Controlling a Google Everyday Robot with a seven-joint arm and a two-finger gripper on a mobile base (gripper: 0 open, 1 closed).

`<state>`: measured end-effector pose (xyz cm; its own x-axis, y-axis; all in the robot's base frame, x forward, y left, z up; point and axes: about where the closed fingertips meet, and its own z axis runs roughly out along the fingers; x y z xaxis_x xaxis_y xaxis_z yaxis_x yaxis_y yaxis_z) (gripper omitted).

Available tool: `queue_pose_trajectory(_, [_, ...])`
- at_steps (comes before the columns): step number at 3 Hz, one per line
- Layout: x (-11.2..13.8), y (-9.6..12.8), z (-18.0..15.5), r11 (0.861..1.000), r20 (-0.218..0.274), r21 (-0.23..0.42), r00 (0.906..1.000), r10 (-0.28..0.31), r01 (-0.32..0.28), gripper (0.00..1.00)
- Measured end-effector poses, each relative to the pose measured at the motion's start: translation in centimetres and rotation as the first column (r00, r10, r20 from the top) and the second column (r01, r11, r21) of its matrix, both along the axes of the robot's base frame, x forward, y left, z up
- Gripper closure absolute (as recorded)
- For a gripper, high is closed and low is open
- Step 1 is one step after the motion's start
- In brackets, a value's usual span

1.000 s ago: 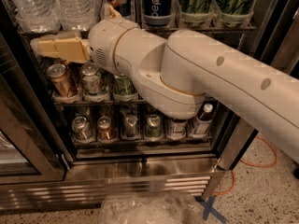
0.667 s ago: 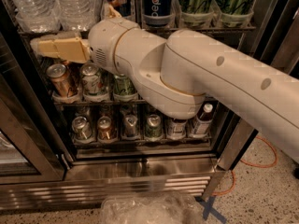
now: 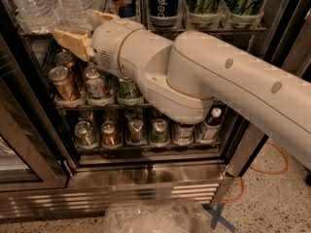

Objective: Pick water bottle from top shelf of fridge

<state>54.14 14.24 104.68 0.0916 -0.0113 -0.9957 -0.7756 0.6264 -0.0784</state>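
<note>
Water bottle [image 3: 77,6] is standing on the top shelf [image 3: 218,29] of the fridge [image 3: 146,176], in the left lanes, upper left of the camera view. A second clear bottle [image 3: 34,6] is sitting just beside it on the left. Both are getting cut off by the top edge, so the caps are not showing.

Gripper [image 3: 73,24] is hovering at the front edge of the top shelf, just below the water bottle. Its tan fingers [image 3: 70,37] are standing apart, holding nothing. Cannot tell whether the upper finger is touching the bottle.

Arm [image 3: 194,76] is reaching in from the right, covering the middle of the fridge.

Pepsi bottle [image 3: 164,4] and green bottles [image 3: 204,1] are sitting further right on the top shelf.

Cans [image 3: 62,81] are lining the middle rack under the gripper. More cans [image 3: 111,132] are sitting on the lower rack, with a brown bottle [image 3: 210,125] at its right end.

Glass door [image 3: 19,154] is shut at the left.

Plastic bag [image 3: 155,217] is lying on the floor in front of the fridge, with blue tape [image 3: 221,217] just beside it and an orange cable [image 3: 272,171] further right.
</note>
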Motion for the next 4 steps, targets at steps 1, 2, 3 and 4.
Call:
queue_pose_trajectory(1, [-0.03,0.04,0.02,1.0,0.001,-0.001,1.0,0.001,-0.001,0.16])
queue_pose_trajectory(2, [-0.03,0.07,0.03,1.0,0.001,-0.001,1.0,0.001,-0.001,0.27])
queue_pose_trajectory(3, [-0.02,0.12,0.03,1.0,0.003,-0.002,1.0,0.002,-0.002,0.25])
queue_pose_trajectory(4, [0.33,0.28,0.0,1.0,0.017,-0.008,0.9998,0.003,-0.003,0.2])
